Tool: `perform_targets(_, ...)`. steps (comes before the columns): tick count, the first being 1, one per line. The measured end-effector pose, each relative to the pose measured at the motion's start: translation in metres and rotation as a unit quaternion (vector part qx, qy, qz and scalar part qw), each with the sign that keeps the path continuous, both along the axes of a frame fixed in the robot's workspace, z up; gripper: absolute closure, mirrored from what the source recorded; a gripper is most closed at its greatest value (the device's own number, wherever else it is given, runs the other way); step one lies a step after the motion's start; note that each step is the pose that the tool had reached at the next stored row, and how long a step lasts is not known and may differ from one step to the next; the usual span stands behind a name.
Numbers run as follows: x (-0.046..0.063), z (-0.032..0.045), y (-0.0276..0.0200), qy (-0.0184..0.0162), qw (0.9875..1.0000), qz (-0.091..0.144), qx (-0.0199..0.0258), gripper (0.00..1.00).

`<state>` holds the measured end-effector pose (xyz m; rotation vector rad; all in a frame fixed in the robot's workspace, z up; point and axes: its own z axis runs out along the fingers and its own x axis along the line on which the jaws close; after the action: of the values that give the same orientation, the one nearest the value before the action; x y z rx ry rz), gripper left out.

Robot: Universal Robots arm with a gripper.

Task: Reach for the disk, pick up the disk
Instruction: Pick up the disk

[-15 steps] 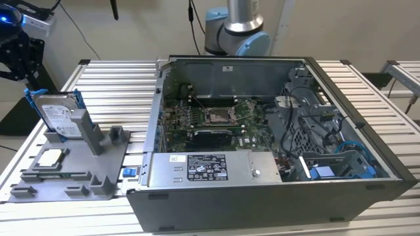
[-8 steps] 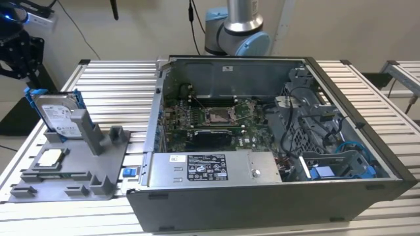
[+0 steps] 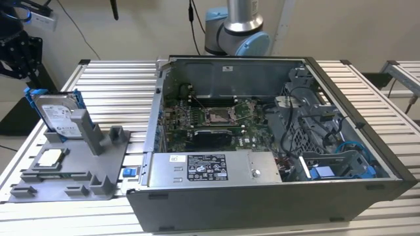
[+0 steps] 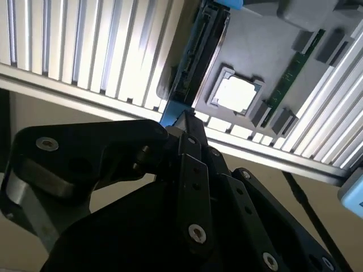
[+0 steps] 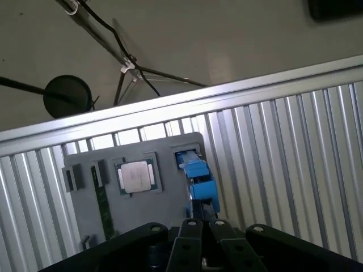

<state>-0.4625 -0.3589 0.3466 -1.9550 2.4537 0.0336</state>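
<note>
We find the silver-grey rectangular metal disk with blue rails (image 3: 56,115) upright in a grey plastic holder (image 3: 105,160). The gripper (image 4: 184,122) hangs above it, apart. We see the gripper is closed.

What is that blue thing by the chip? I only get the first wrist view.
Observer: That's the disk. The exterior view shows its white label between blue rails.
Operator: Is it picked up yet?
Observer: No. It stands on edge in a grey holder.
Operator: What's beside the holder?
Observer: An open computer case, on the exterior view's right.
</note>
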Motion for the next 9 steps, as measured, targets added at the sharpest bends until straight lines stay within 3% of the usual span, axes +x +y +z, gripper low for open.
perform_targets(1, 0.0, 0.0, 0.0, 0.0, 1.0, 0.001, 0.0, 1.0)
perform_targets(2, 0.0, -0.0003, 0.0, 0.0, 1.0, 0.001, 0.0, 0.0)
perform_targets(9, 0.0, -0.0103, 0.0009, -0.0001, 0.9999, 0.014, -0.0001, 0.0)
